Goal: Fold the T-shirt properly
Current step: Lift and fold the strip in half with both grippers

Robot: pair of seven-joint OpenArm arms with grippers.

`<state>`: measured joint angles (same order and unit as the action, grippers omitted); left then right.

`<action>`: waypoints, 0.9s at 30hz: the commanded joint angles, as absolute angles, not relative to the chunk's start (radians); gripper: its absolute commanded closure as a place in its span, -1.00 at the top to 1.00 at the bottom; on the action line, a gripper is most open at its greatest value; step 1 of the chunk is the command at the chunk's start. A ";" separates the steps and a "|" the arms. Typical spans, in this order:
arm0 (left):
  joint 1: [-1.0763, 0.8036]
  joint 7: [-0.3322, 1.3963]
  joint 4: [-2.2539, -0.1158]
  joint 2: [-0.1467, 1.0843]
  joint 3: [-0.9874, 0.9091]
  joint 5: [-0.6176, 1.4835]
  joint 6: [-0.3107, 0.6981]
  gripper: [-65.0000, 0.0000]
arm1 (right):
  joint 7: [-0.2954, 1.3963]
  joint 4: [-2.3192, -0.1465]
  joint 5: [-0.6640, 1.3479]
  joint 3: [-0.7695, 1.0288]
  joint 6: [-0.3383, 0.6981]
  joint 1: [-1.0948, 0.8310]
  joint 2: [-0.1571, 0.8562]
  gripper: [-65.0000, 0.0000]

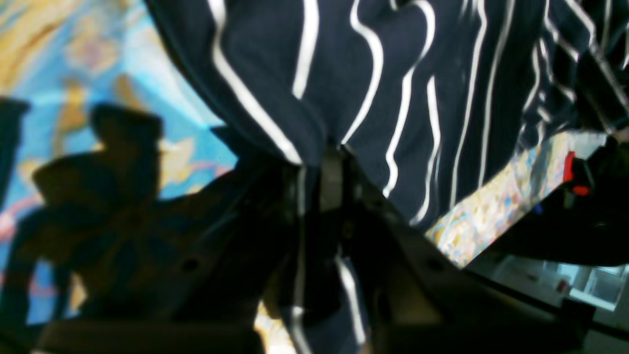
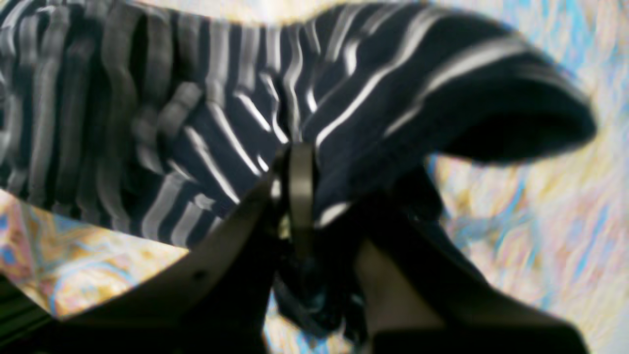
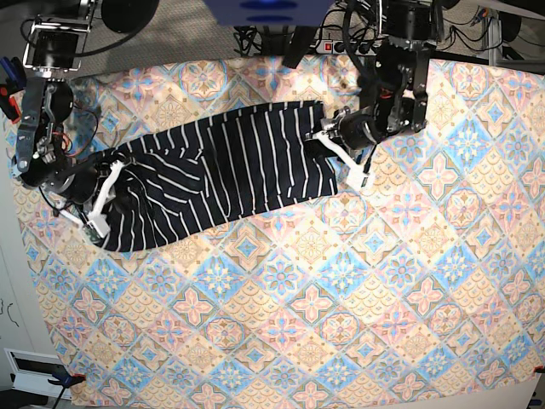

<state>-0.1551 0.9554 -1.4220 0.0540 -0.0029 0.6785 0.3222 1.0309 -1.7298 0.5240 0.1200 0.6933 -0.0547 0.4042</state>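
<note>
The dark navy T-shirt (image 3: 221,175) with thin white stripes lies stretched out across the upper left of the table, bunched at both ends. My left gripper (image 3: 330,141), on the right in the base view, is shut on the T-shirt's right end. In the left wrist view the cloth (image 1: 403,98) is pinched at the fingertips of that gripper (image 1: 330,153). My right gripper (image 3: 112,183) is shut on the T-shirt's left end. In the right wrist view the cloth (image 2: 206,113) is gathered at the tips of that gripper (image 2: 298,150) and a fold hangs off to the right.
A pastel orange-and-blue floral-tile cloth (image 3: 341,298) covers the whole table under the T-shirt. Cables and a power strip (image 3: 341,43) lie beyond the far edge. Clamps (image 3: 64,381) hold the cloth at the near corners. The table's left edge is close to my right arm.
</note>
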 commanded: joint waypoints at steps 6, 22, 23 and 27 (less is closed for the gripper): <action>-0.134 0.869 -1.423 0.054 0.071 0.687 0.328 -1.00 | 1.023 -1.859 0.544 -0.004 0.698 -0.039 0.404 -0.99; -0.116 0.863 -1.374 0.051 0.076 0.688 0.328 -1.00 | 1.023 -1.750 0.538 -0.367 0.698 0.116 0.208 -0.99; -0.116 0.863 -1.374 0.051 0.076 0.688 0.328 -1.00 | 1.023 -1.741 0.538 -0.381 0.698 0.124 0.193 -0.98; -0.120 0.863 -1.374 0.051 0.074 0.688 0.328 -1.00 | 1.004 -1.667 0.513 -0.443 0.698 0.142 0.171 -0.98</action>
